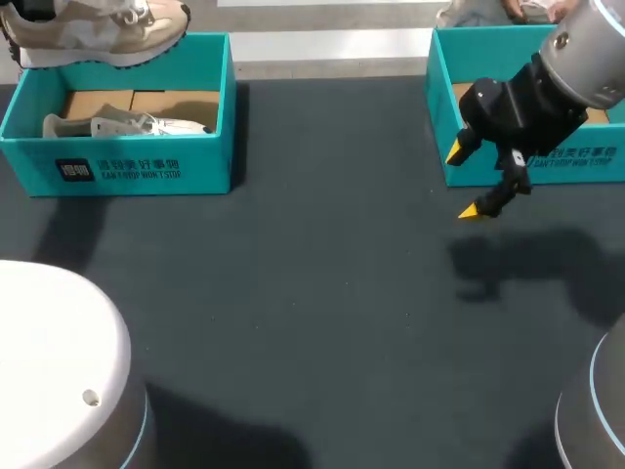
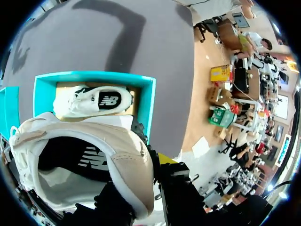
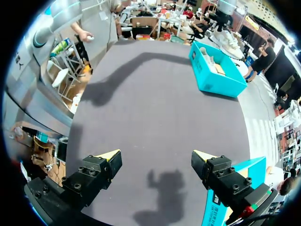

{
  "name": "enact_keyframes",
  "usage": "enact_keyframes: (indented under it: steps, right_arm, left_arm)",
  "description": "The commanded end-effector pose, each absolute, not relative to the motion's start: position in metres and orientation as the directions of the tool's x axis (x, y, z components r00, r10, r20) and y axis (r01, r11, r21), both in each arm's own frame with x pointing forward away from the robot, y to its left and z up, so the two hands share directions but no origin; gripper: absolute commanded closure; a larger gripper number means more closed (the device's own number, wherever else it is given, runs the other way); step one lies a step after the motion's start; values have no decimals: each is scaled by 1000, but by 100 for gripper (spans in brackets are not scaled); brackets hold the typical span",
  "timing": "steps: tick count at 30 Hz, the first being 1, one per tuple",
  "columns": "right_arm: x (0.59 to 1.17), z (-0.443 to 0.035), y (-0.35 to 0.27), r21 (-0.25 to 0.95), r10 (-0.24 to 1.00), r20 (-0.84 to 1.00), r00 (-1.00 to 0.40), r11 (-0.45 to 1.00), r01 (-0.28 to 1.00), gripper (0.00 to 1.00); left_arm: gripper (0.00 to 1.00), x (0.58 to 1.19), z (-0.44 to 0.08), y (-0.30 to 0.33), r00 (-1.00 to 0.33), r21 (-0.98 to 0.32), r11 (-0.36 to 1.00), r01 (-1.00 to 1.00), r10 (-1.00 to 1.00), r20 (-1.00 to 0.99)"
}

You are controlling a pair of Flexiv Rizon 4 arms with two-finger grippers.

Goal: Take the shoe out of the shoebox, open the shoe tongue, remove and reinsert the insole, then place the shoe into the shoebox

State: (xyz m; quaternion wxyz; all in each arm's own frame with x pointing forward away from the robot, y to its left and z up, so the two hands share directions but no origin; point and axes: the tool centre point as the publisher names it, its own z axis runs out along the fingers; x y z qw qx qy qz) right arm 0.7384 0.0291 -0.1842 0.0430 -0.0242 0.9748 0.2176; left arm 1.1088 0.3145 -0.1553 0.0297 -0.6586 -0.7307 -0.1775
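1. The left gripper point(image 2: 143, 193) seems clamped on the beige and white suede-and-mesh sneaker point(image 2: 94, 160). It pinches the side wall of the sneaker's opening, though the shoe hides most of both fingers. The sneaker hangs above the rear rim of the teal cardboard shoebox point(image 1: 117, 166). Held by one thin, soft edge, it could swing or slip free when the arm travels.
2. Inside that shoebox lies a white sneaker with a black logo point(image 1: 127, 125). Letting go low or early would likely drop the lifted shoe onto it, or catch the sole on the rim.
3. The dark grey worktop point(image 1: 322, 293) between the boxes is probably where the shoe should land. If it is set down tilted or on its side, the tongue and insole would be hard to reach.
4. The right gripper point(image 1: 466, 183) hovers spread wide and holds nothing. It is over the worktop, just in front of the second teal cardboard box point(image 1: 586, 166). Crossing over for the tongue, it could knock the shoe or the left arm if the two meet carelessly.
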Motion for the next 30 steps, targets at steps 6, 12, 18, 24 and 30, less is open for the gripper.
enact_keyframes:
  steps: [6, 12, 18, 24, 30]
  right_arm:
    - [739, -185, 30, 419, -29, -92, -995, 906, -65, 0]
    - [739, -185, 30, 419, -29, -92, -995, 906, -65, 0]
    - [739, -185, 30, 419, -29, -92, -995, 906, -65, 0]
    - [739, -185, 30, 419, -29, -92, -995, 906, -65, 0]
    - [739, -185, 30, 419, -29, -92, -995, 906, -65, 0]
  left_arm:
    - [100, 1136, -191, 316, -71, 263, 1, 965, 964, 256]
    - [100, 1136, -191, 316, -71, 263, 1, 965, 964, 256]
    - [100, 1136, -191, 316, -71, 263, 1, 965, 964, 256]
    - [100, 1136, -199, 310, -61, 256, -13, 967, 959, 277]
    - [100, 1143, -213, 306, -55, 256, -18, 966, 959, 277]
